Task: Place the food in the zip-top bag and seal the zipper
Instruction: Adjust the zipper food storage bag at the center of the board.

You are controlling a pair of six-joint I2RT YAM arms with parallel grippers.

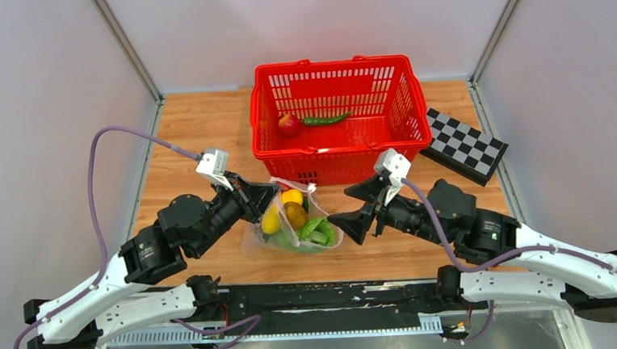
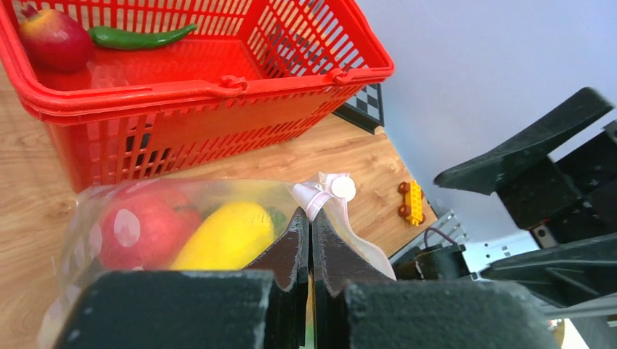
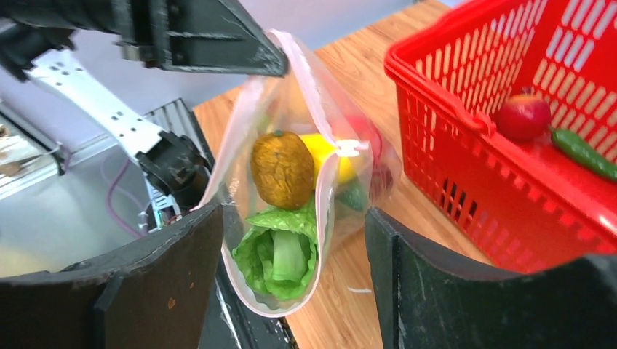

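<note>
Surroundings: a red plastic mesh basket (image 1: 338,152) stands at the middle of the bench's far edge. A black-and-white checkered board (image 1: 464,144) lies by the far right corner. A small orange toy car (image 2: 411,202) sits near the near edge.
In the basket: 1 red apple (image 1: 288,125) and 1 small green chili (image 1: 325,119), side by side.
In the way: the basket's near wall stands just behind the bag.
Left gripper (image 1: 262,195): fingers pressed together, pinching the mouth edge of the clear crinkly zip-top bag (image 1: 257,241).
Right gripper (image 1: 338,205): fingers spread wide, holding nothing. The bag sits between them; contact cannot be told.
Bag place: near the middle of the bench, between both grippers.
Bag direction: long axis runs up and down; the pinched corner is raised.
Zipper: the thin pale strip (image 3: 320,109) slopes down to a small white piece (image 3: 351,147).
Bag contents: yellow lemon (image 3: 324,156), brown round fruit (image 3: 282,169), pale-green lettuce (image 3: 280,251) and another red apple (image 2: 142,229).
</note>
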